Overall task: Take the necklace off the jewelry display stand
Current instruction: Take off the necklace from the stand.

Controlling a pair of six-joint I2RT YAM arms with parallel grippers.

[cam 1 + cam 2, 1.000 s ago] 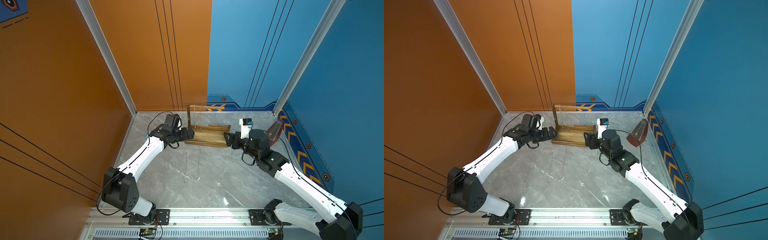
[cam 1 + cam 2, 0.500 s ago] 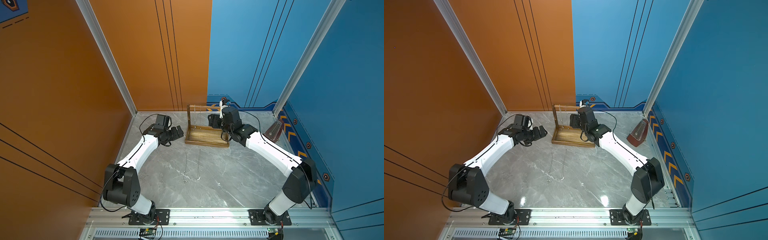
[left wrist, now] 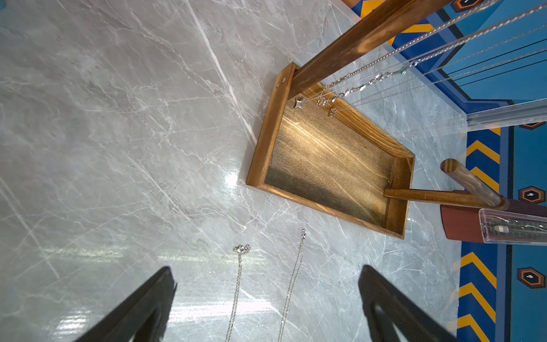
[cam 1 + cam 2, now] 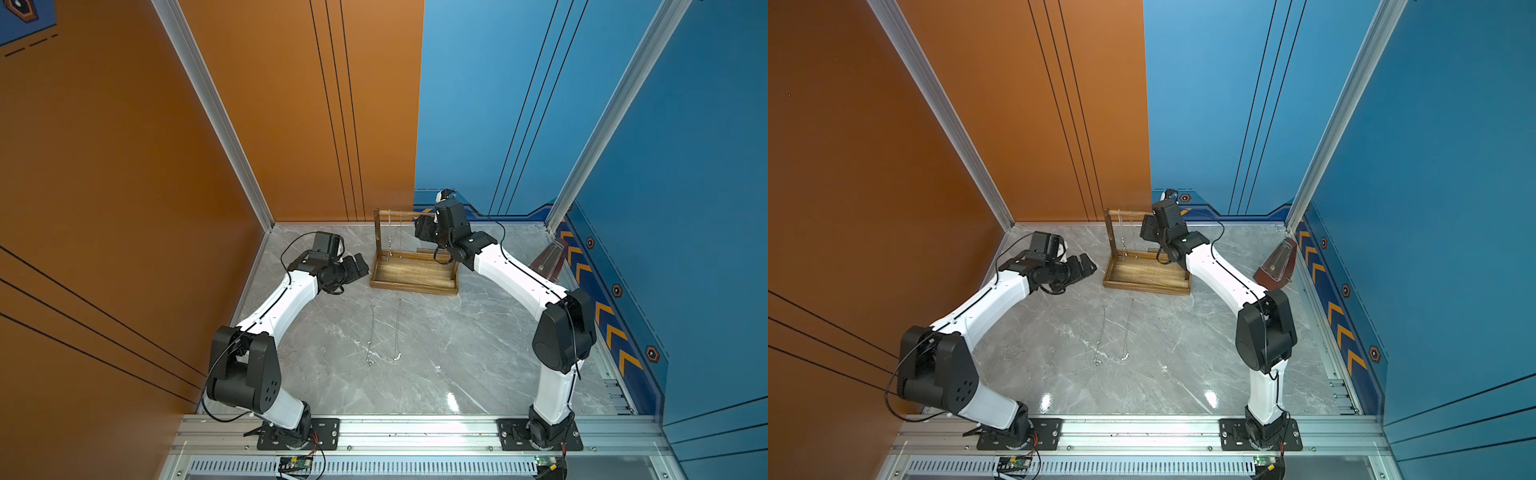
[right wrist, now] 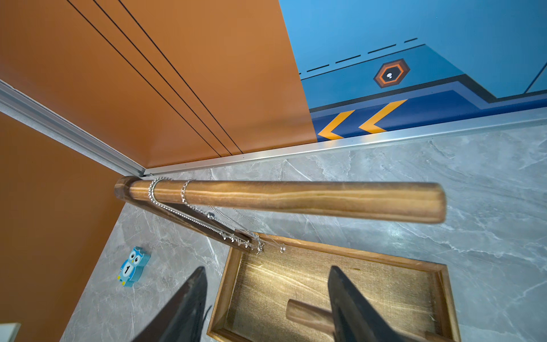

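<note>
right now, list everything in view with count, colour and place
jewelry display stand: one, brown wood, back of the table
hanging necklaces: at least two, silver, looped over the stand's top rod
loose chains: two strands, silver, flat on the table before the stand
metronome: one, dark red, by the right wall
owl figure: one, blue, on the table near the orange wall
table: one, grey marble, under everything
left hand: one, black, open, left of the stand
right hand: one, black, open, at the rod's free end
</note>
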